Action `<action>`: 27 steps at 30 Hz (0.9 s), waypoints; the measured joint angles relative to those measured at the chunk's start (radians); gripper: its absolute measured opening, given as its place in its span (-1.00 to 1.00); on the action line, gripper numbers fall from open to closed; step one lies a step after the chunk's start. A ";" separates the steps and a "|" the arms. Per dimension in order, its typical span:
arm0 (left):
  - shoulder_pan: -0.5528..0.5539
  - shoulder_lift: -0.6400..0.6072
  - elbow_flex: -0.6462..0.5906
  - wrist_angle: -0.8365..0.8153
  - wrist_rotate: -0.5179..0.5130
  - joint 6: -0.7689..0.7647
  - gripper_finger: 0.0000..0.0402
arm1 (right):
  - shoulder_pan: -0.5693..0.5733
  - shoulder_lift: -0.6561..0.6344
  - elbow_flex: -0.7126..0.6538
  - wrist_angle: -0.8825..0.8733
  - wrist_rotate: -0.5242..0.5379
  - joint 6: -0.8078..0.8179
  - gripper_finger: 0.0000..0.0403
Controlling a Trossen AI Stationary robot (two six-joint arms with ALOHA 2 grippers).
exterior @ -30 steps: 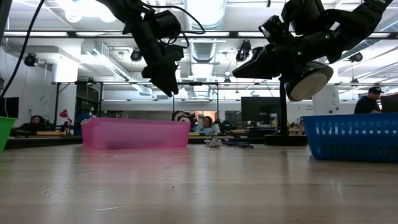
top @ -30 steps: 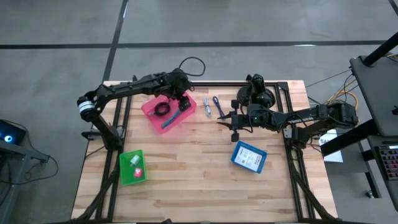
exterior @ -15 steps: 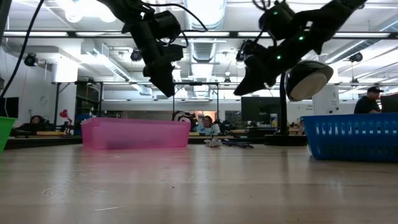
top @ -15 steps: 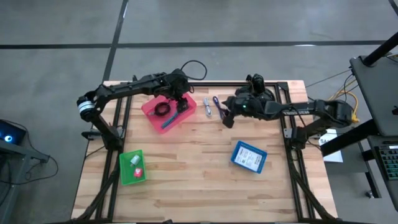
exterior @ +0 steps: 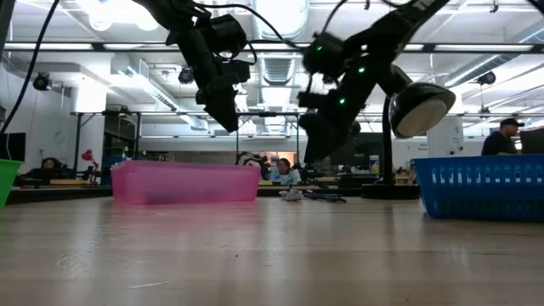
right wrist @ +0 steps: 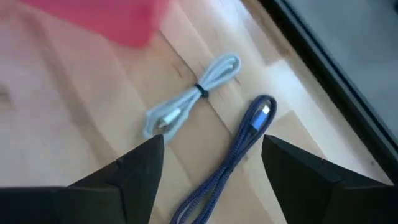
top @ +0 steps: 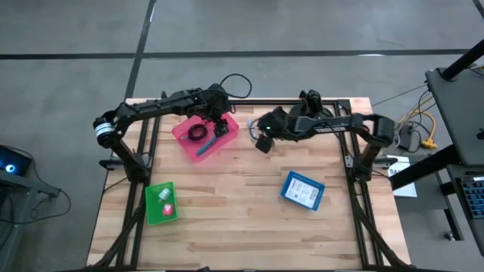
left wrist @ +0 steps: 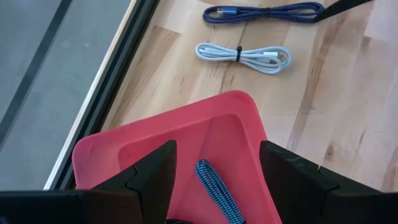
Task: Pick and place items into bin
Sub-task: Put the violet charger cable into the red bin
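A pink bin (top: 206, 137) stands at the table's far left and holds a black coiled cable (top: 197, 133) and a blue braided cable (left wrist: 214, 183). My left gripper (left wrist: 217, 155) hovers open above the bin's inside (top: 220, 125). On the wood just right of the bin lie a white bundled cable (right wrist: 189, 102) and a dark blue braided cable (right wrist: 244, 144). My right gripper (right wrist: 211, 155) hangs open above these two cables, slanting down, clear of both (top: 260, 141).
A black domed camera mount (top: 311, 113) stands at the far right behind my right arm. A blue basket (top: 302, 190) sits right of centre. A green bin (top: 160, 202) with small pieces sits near the left front. Bare wood lies between them.
My right gripper has swung toward the table's left, from the centre right to above the two cables beside the pink bin. It has tipped from nearly level to slanting down, and its fingers have spread open. My left gripper stays over the bin.
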 joint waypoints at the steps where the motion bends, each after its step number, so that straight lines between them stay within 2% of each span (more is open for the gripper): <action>1: 0.000 0.000 0.000 -0.001 0.000 0.000 0.06 | -0.001 0.027 0.030 -0.041 0.002 0.003 0.30; 10: 0.000 0.000 -0.001 -0.031 0.000 -0.008 0.06 | -0.004 0.219 0.218 -0.307 0.001 -0.004 0.37; 20: 0.000 -0.001 -0.003 -0.083 0.000 -0.010 0.06 | -0.044 0.261 0.258 -0.366 -0.007 -0.012 0.19; 22: 0.000 -0.001 -0.003 -0.084 0.000 -0.010 0.06 | -0.068 0.253 0.256 -0.372 -0.044 -0.015 0.16; 27: 0.000 -0.001 -0.003 -0.088 0.000 -0.010 0.06 | -0.140 0.244 0.256 -0.366 -0.243 -0.029 0.11</action>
